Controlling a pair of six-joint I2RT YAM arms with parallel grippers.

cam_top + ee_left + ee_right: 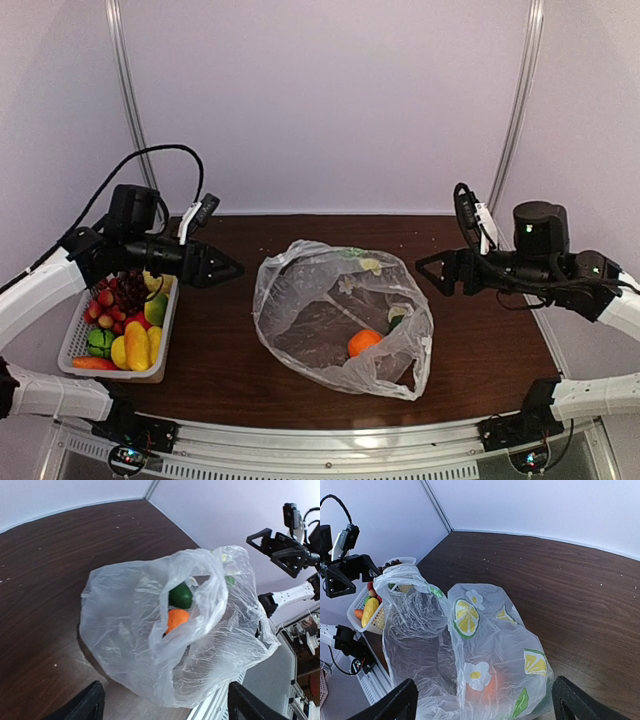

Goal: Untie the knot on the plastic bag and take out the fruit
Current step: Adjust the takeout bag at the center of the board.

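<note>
Top external: L fingers (236, 268), R fingers (424, 264) wide open, empty; plastic bag (300, 292) btwn.

You've got a thin, crinkly, glossy clear plastic bag (300, 300) mid-frame; table (220, 345) = dark matt wood; basket (72, 348) lwr left = white slotted plastic.

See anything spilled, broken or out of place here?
Nothing spilled or broken. The bag lies slumped and open mid-table, an orange and a lime still inside; the other fruit sits in the basket.
</note>
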